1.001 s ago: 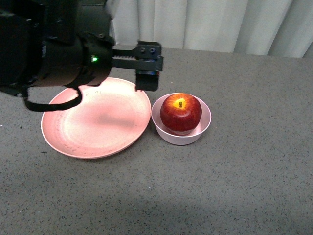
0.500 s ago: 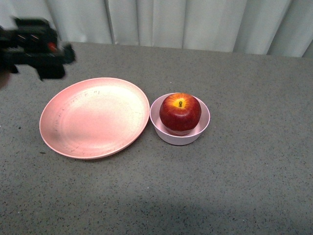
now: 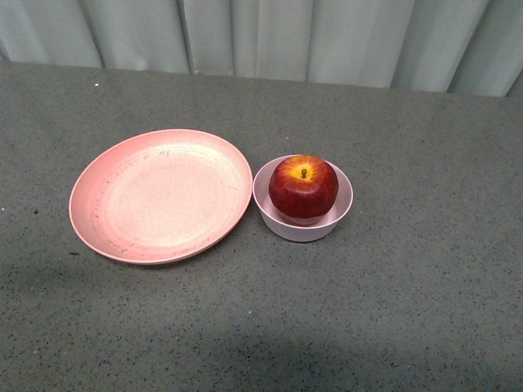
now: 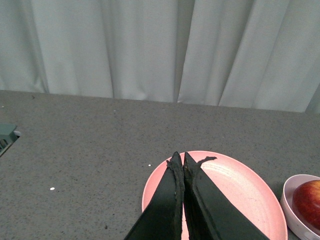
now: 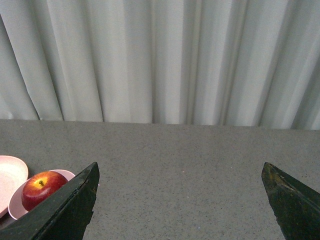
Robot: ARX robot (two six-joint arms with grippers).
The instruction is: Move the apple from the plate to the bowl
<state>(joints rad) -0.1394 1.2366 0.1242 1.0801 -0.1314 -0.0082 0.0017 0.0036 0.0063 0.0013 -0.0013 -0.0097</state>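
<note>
The dark red apple (image 3: 303, 189) sits in the small pale pink bowl (image 3: 341, 214), which stands just right of the wide salmon-pink plate (image 3: 159, 196). The plate holds nothing. Neither arm shows in the front view. In the left wrist view my left gripper (image 4: 180, 157) is shut with nothing in it, raised short of the plate (image 4: 240, 187), with the bowl (image 4: 290, 205) and apple (image 4: 308, 201) off at the frame's edge. My right gripper (image 5: 180, 170) is open over bare table, and its view catches the apple (image 5: 41, 187), bowl (image 5: 16, 207) and plate (image 5: 10, 175) beside one finger.
The grey speckled tabletop (image 3: 425, 310) stretches around the dishes. A pale pleated curtain (image 3: 327, 37) hangs along the far edge. A greenish object (image 4: 6, 136) shows at the edge of the left wrist view.
My left arm, which hung over the plate's far side a second ago, pulled away to the left and has left the front view. Apple, bowl and plate stayed put.
</note>
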